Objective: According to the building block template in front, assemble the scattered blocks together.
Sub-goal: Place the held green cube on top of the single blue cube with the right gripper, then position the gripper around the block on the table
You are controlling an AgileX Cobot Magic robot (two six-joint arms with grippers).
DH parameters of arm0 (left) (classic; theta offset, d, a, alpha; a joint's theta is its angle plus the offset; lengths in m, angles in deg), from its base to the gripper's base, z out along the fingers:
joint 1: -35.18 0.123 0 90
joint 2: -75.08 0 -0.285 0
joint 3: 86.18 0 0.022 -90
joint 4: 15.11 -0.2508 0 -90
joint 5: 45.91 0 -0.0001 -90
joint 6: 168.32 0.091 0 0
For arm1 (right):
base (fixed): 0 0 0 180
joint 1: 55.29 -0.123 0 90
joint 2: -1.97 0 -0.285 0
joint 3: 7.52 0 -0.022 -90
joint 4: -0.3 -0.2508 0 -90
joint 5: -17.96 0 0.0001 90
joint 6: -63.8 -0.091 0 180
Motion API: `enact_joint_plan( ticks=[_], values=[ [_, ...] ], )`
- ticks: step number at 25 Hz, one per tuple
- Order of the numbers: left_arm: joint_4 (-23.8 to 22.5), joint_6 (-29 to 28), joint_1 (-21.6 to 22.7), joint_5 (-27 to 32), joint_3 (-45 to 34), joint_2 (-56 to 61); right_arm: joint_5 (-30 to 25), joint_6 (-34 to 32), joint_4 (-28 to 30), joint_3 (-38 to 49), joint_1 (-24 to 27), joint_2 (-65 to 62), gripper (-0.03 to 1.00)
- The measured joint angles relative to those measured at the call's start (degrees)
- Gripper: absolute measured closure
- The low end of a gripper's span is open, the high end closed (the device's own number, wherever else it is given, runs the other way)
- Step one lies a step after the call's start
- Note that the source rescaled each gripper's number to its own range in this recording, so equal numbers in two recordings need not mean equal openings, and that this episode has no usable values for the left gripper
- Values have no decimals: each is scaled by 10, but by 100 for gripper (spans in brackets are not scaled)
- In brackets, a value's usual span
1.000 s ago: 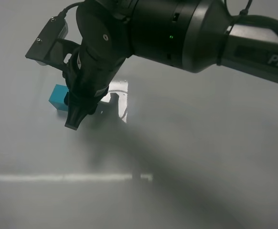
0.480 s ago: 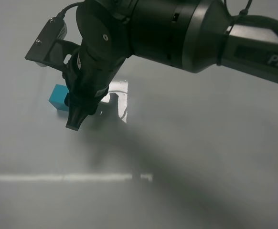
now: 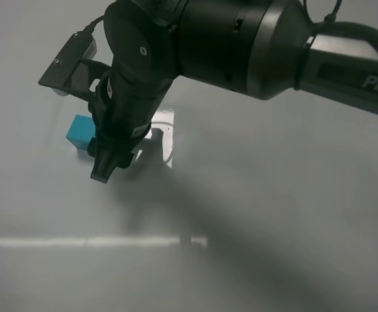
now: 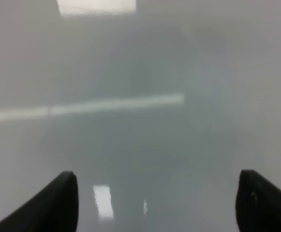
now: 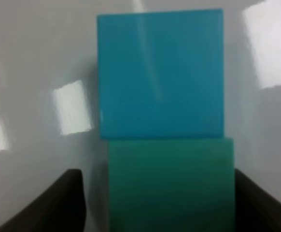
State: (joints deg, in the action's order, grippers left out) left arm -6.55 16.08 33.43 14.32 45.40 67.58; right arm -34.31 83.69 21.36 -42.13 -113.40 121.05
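The right gripper (image 5: 157, 174) is spread apart, with a dark finger (image 5: 58, 203) on each side of the green cube (image 5: 172, 203). On one side a strip of table shows between finger and cube. On the other side the finger sits right at the cube's edge, and I cannot tell whether it touches. The gripper does not look clamped on the cube.

Just beyond the fingertips, the green cube lies flush against the teal cube (image 5: 160, 72), face to face in one straight line on the table (image 3: 273, 195). No gap shows at the seam. I cannot tell whether this pair is the joined template or two loose blocks pushed together.

In the high view the right arm (image 3: 254, 45) reaches in from the right across the middle, and its gripper points down at the left part of the table. Only a corner of the teal cube shows past the gripper's left side. The green cube is hidden behind the gripper. A bright reflection (image 3: 166, 127) lies on the table just behind the gripper, and a pale streak (image 3: 91, 242) runs across the nearer part.

The left gripper (image 4: 156, 176) is wide apart with nothing between its fingers, above bare glossy table that shows only blurred light patches. It does not show in the high view
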Motion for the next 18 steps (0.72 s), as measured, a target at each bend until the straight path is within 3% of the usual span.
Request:
enact_joint_plan(
  ticks=[18],
  values=[
    [0, 0, 0, 0, 0, 0, 43, -9, 0, -14, -11, -1, 37]
  ],
)
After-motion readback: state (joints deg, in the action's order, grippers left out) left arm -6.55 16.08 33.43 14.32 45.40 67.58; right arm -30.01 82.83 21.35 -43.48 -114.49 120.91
